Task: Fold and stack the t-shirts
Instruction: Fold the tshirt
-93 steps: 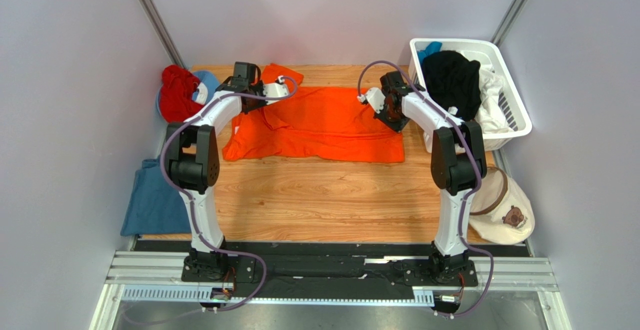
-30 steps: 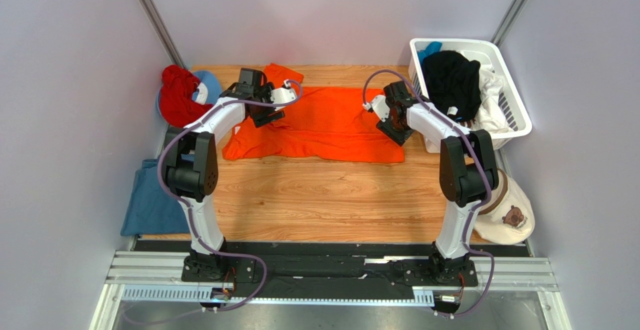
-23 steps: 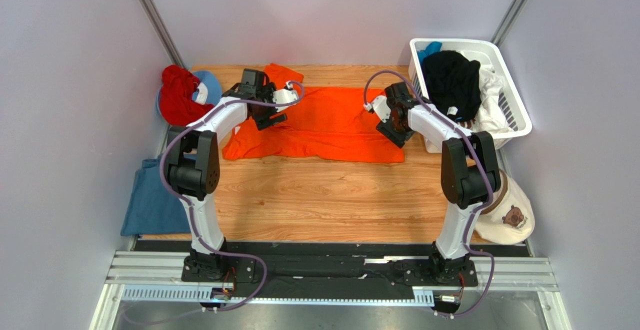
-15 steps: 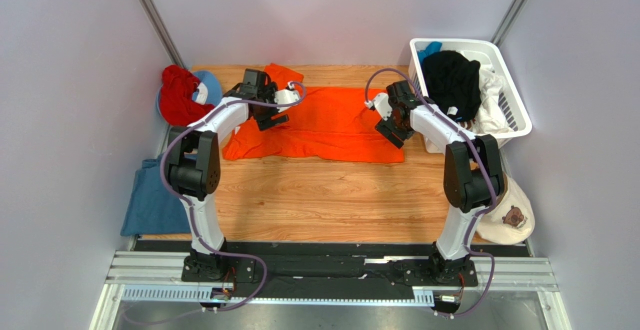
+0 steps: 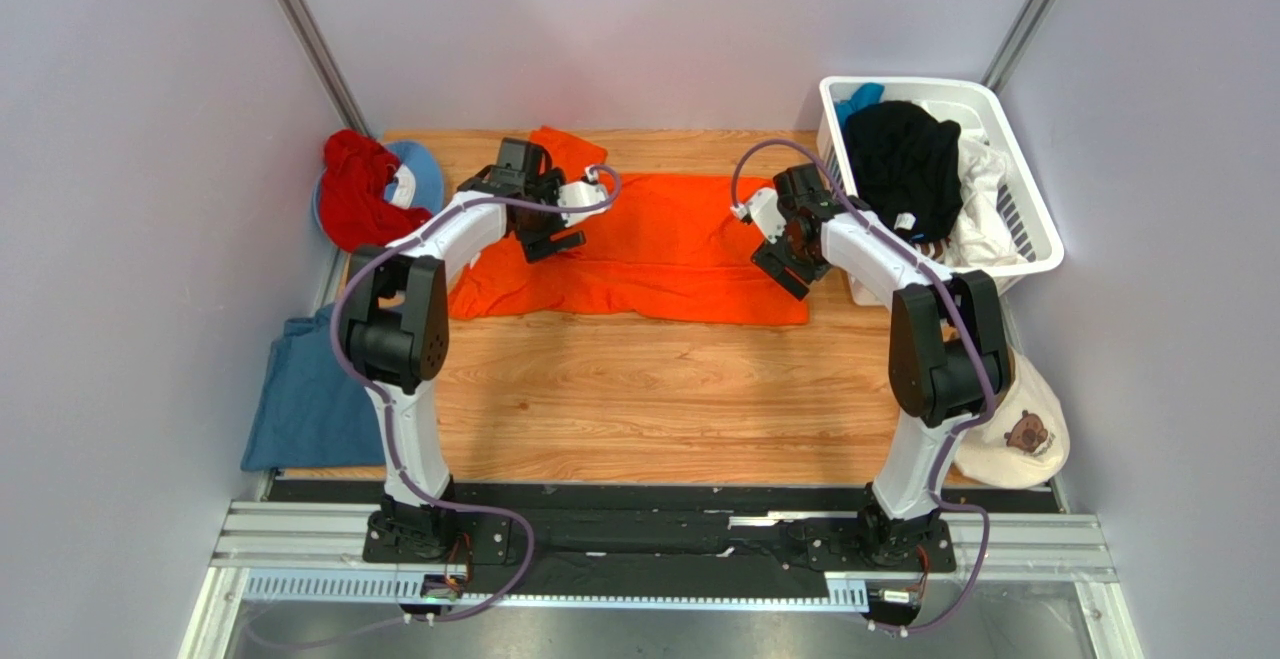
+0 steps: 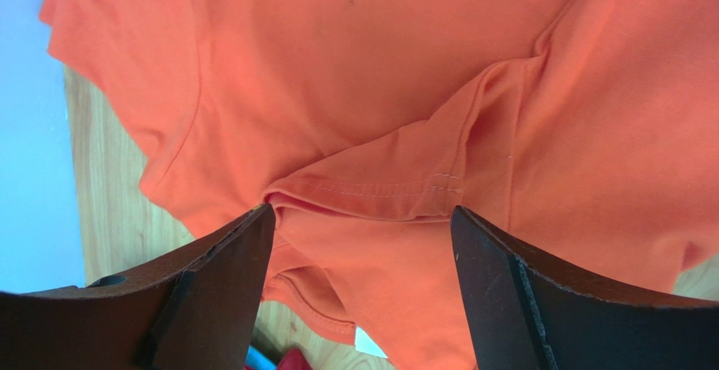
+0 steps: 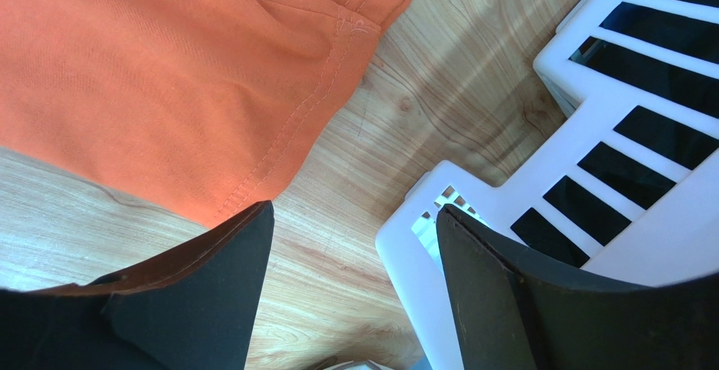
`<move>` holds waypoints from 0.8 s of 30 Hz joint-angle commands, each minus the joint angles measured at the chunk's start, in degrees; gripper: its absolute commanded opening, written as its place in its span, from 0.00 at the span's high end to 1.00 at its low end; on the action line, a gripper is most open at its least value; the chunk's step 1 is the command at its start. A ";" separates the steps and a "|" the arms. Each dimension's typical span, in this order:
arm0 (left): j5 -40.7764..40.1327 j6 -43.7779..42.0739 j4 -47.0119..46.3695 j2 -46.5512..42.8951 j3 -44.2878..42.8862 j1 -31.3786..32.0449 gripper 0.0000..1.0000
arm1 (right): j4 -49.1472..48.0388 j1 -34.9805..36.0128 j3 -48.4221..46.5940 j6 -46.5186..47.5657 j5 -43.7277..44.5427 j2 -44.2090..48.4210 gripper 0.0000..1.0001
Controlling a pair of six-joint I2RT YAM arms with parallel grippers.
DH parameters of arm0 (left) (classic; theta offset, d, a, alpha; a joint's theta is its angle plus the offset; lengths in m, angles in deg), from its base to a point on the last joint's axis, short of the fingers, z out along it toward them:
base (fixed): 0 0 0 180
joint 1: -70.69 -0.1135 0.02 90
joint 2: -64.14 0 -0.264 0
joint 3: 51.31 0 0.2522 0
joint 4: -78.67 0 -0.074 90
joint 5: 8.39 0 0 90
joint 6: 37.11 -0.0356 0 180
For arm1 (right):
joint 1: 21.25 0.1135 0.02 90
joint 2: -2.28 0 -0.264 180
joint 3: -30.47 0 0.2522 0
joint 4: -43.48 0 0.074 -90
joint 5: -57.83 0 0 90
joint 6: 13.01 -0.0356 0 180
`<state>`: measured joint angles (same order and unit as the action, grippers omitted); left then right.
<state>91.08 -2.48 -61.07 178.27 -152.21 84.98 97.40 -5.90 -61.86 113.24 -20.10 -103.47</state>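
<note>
A bright orange t-shirt (image 5: pixel 661 254) lies spread across the far half of the wooden table, one sleeve bunched at its left end. My left gripper (image 5: pixel 544 232) hovers open over that bunched sleeve; in the left wrist view its jaws (image 6: pixel 361 214) straddle a folded seam of the orange t-shirt (image 6: pixel 354 67) without holding it. My right gripper (image 5: pixel 784 262) is open past the shirt's right edge; the right wrist view shows bare wood between its fingers (image 7: pixel 354 210), with the shirt's hem (image 7: pixel 169 75) to their left. A dusty blue t-shirt (image 5: pixel 301 397) lies at the table's left edge. Black (image 5: pixel 902 157) and white (image 5: pixel 984 187) shirts fill the basket.
The white slatted laundry basket (image 5: pixel 1037 247) stands at the far right, its corner (image 7: pixel 591 185) close to my right fingers. A beige bear-face bag (image 5: pixel 1014 427) lies at the near right. A red cloth on something blue (image 5: pixel 353 187) sits at the far left.
Both grippers have opened wider over the last second. The left gripper has shifted a little right over the sleeve, and the right one has drifted slightly nearer along the shirt's right edge.
</note>
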 commanded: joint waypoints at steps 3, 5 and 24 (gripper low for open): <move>2.39 -0.26 1.80 0.22 -1.99 0.75 0.15 | -1.23 0.29 -0.01 -0.21 1.02 1.69 0.25; 2.21 -0.43 2.06 0.39 -1.90 0.75 0.16 | -1.14 0.29 -0.01 -0.21 1.02 1.69 0.25; 0.46 -1.31 1.98 3.82 -3.92 0.75 0.54 | -0.79 0.29 0.17 -0.57 0.49 1.87 0.26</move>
<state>90.91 -3.14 -58.99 181.64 -153.67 85.61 97.42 -5.90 -61.86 113.24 -20.05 -103.47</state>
